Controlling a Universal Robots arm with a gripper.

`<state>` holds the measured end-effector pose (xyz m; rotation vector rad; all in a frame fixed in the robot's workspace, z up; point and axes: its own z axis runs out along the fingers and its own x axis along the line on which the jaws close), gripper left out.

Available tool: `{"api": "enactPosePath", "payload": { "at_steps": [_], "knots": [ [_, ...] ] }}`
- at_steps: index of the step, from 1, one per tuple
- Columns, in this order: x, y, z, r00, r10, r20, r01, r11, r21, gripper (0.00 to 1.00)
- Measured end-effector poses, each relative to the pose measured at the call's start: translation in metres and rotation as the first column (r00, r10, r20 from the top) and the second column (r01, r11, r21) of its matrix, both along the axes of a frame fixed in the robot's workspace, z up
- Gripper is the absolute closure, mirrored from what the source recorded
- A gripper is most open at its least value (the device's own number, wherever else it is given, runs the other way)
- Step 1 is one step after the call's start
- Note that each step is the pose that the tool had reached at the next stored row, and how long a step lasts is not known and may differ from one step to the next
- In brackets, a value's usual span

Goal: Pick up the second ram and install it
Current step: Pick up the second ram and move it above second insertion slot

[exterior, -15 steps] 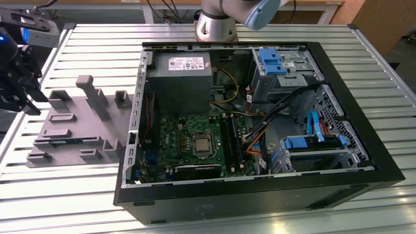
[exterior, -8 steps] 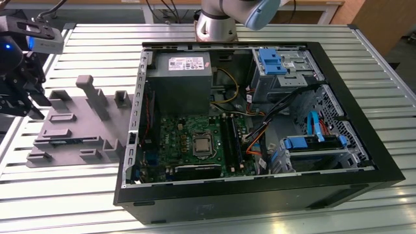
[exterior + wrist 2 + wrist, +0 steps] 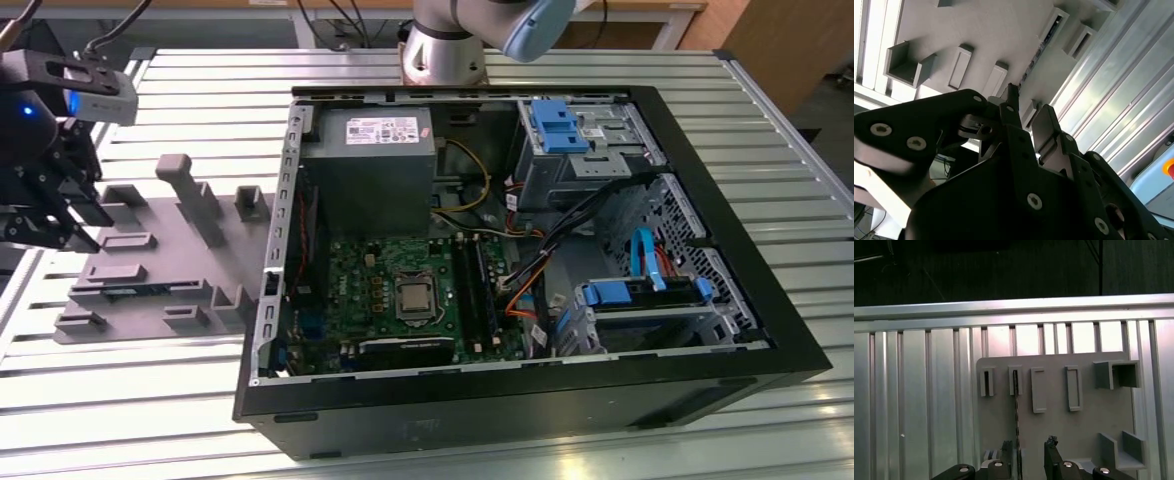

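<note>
OK, exterior view first, from its left to its right. At the far left the end effector (image 3: 74, 225) hung over the left end of the grey fixture plate (image 3: 160, 235). The plate lay flat on the slatted metal surface (image 3: 200, 90) and carried several raised grey blocks (image 3: 254, 205), a tall post (image 3: 187, 195) among them. Next along sat the open computer case (image 3: 534, 400). It had a grey power supply (image 3: 367, 170) at the far end, a green motherboard (image 3: 387, 290) nearer the camera, and blue drive caddies (image 3: 554, 125) toward the exterior view's right. The arm's base (image 3: 447, 50) stood behind the case.

The second ram (image 3: 1016, 410) sat on edge in the fixture plate (image 3: 1084, 410), so the first wrist view caught it as a thin dark line. One end was seated in a slotted block and the rest ran toward the fingers. The end effector (image 3: 1029, 457) was released, jaws spread, with the stick's line passing between them (closer to one finger (image 3: 1006, 460), with a clear gap to the other). I couldn't tell whether the nearer finger touched it.

The second wrist view agreed. The end effector (image 3: 1029, 107) was above the fixture plate (image 3: 1004, 30) with fingers apart and not clamped on anything. The second ram (image 3: 1030, 67) showed as a dark strip along the plate, its far end in a slot block.
</note>
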<state>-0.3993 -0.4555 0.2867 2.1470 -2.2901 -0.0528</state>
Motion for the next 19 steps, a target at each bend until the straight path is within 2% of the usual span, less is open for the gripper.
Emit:
{"api": "enactPosePath", "payload": {
  "at_steps": [4, 7, 12, 19],
  "knots": [
    [0.0, -0.0009, -0.0035, 1.0, 0.0, 0.0058, 0.0, 1.0, 0.0, 0.62],
    [-0.001, -0.0011, -0.0052, 1.0, 0.0, 0.0063, 0.0, 1.0, 0.0001, 0.62],
    [-0.003, -0.0024, -0.0131, 1.0, 0.002, 0.0055, -0.002, 1.0, 0.0, 0.62],
    [-0.004, -0.0051, -0.0239, 0.9994, 0.035, 0.0055, -0.035, 0.9994, 0.0001, 0.62]
  ]
}}
